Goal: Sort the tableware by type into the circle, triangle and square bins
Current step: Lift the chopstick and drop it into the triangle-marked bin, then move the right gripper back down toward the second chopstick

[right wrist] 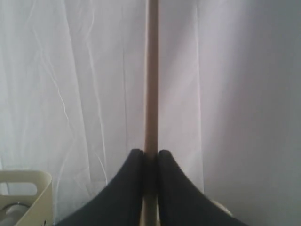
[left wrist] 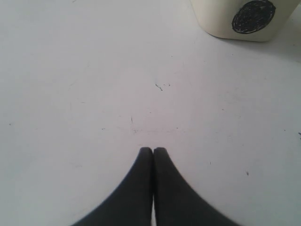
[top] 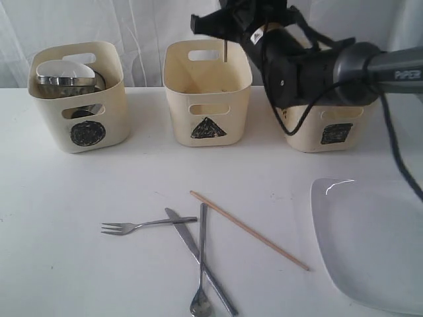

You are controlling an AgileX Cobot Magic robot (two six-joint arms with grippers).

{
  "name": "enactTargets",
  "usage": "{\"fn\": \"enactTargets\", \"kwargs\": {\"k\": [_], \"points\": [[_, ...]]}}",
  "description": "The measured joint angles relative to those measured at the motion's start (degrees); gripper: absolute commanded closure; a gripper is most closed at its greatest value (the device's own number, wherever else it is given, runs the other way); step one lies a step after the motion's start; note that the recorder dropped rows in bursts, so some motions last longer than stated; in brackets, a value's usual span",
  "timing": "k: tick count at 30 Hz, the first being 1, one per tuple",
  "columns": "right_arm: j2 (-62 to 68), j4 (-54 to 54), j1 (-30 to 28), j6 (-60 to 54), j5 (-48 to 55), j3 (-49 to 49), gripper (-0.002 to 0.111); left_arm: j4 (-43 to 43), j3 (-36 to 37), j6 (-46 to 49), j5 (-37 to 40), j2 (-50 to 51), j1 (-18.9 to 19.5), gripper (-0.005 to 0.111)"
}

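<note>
The right hand point(top: 226, 28) is clenched on 1 chopstick point(top: 225, 51), which hangs upright just above the triangle bin point(top: 207, 92), its lower end level with the bin's back rim. In the right wrist view the stick point(right wrist: 151, 70) runs straight out from between the closed fingers point(right wrist: 129, 179).

The left hand point(left wrist: 153, 149) is pressed closed with nothing in it, over bare worktop point(left wrist: 94, 94). The circle bin point(left wrist: 211, 19) is near it.

Left of the triangle bin, the circle bin point(top: 46, 112) holds steel vessels point(top: 63, 80) with a white bowl point(top: 66, 67) on top. Right of the triangle bin stands the square bin point(top: 310, 135), partly behind the arm.

In front of the triangle bin on the worktop lie a fork point(top: 142, 225), a knife point(top: 198, 257) and a spoon point(top: 201, 277), the spoon crossing the knife and the fork's handle touching the knife's tip. The other chopstick point(top: 248, 230) lies slantwise just right of them. The plate point(top: 370, 244) lies front-right of the triangle bin.
</note>
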Motion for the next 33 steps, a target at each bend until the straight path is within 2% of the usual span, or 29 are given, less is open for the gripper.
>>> {"fn": "enactTargets", "kwargs": {"k": [6,12,16,19,24,27,33], "points": [[7.55,-0.09,0.0,0.0,1.03,-6.08,0.063,0.0,0.0,0.0,0.0,0.0,0.0,0.107],[7.06,0.69,0.0,-3.37,6.66,-7.11,0.061,0.0,0.0,0.0,0.0,0.0,0.0,0.107],[1.22,2.82,-0.11,-8.47,21.6,-7.11,0.061,0.0,0.0,0.0,0.0,0.0,0.0,0.107],[-5.28,2.94,-0.49,-13.09,39.59,-7.2,0.07,0.0,0.0,0.0,0.0,0.0,0.0,0.107],[-15.34,0.67,-1.92,-14.47,67.74,-7.14,0.108,0.0,0.0,0.0,0.0,0.0,0.0,0.107],[-20.16,0.19,-3.27,-11.93,75.67,-3.17,0.108,0.0,0.0,0.0,0.0,0.0,0.0,0.107],[-29.5,3.48,-3.86,-11.03,80.28,11.74,0.108,0.0,0.0,0.0,0.0,0.0,0.0,0.107]]}}
